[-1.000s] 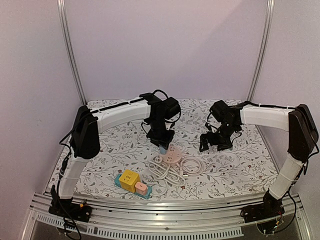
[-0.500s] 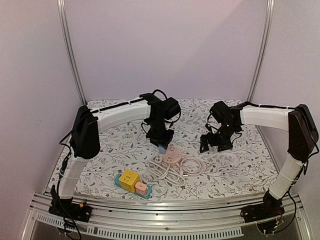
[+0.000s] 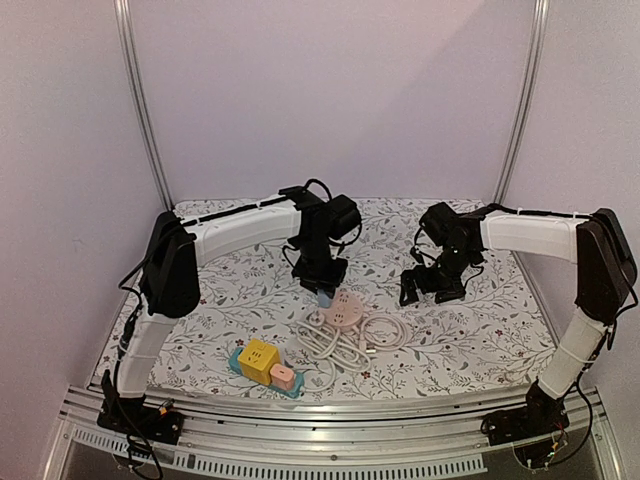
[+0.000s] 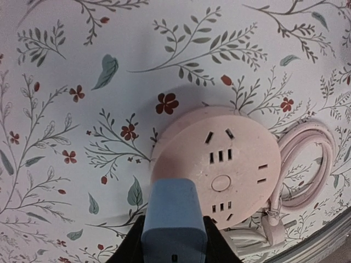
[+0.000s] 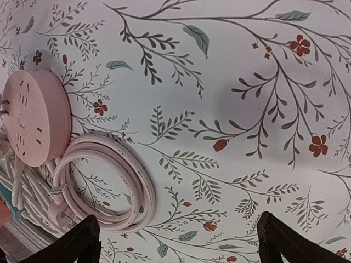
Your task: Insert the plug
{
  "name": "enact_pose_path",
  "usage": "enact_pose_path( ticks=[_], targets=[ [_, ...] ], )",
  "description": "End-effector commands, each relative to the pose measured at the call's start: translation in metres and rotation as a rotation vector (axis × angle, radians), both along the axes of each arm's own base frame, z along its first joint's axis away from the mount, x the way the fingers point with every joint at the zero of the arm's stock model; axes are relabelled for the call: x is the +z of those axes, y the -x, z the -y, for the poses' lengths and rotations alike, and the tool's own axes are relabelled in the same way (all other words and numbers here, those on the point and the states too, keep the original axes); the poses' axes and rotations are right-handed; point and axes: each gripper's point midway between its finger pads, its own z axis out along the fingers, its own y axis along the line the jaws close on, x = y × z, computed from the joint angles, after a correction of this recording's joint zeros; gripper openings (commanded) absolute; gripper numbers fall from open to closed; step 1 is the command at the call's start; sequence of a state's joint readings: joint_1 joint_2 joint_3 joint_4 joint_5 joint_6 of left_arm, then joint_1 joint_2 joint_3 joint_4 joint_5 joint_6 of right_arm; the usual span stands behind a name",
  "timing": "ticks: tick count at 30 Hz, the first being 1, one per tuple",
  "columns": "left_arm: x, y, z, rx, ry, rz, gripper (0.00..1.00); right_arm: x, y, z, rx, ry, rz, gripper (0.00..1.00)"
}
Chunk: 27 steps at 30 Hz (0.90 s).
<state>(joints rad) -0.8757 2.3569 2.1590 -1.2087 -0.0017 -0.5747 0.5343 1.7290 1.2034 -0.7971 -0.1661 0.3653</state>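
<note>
Right now your left gripper is clamped on the blue plug, its jaws pressed to the plug's two sides. The plug hangs over the near-left rim of the round pink power hub (whether it touches the hub, you cannot tell from either view). Your right gripper stands with its fingers wide apart and nothing between them, over the floral tablecloth to the right of the hub. The hub's pink cord lies coiled just beside it.
</note>
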Motion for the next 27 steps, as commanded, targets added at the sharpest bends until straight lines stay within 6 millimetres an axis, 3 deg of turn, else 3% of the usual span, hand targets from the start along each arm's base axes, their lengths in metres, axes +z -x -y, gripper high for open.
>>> enact_pose_path(
  ticks=[1,27],
  targets=[
    [-0.020,-0.001,-0.015,0.073,-0.067,-0.038,0.00,0.001,0.000,0.005,0.001,0.007,0.006,0.99],
    [-0.033,0.004,-0.006,0.095,-0.108,-0.036,0.00,-0.008,0.003,0.011,0.025,0.042,0.003,0.99]
  ],
)
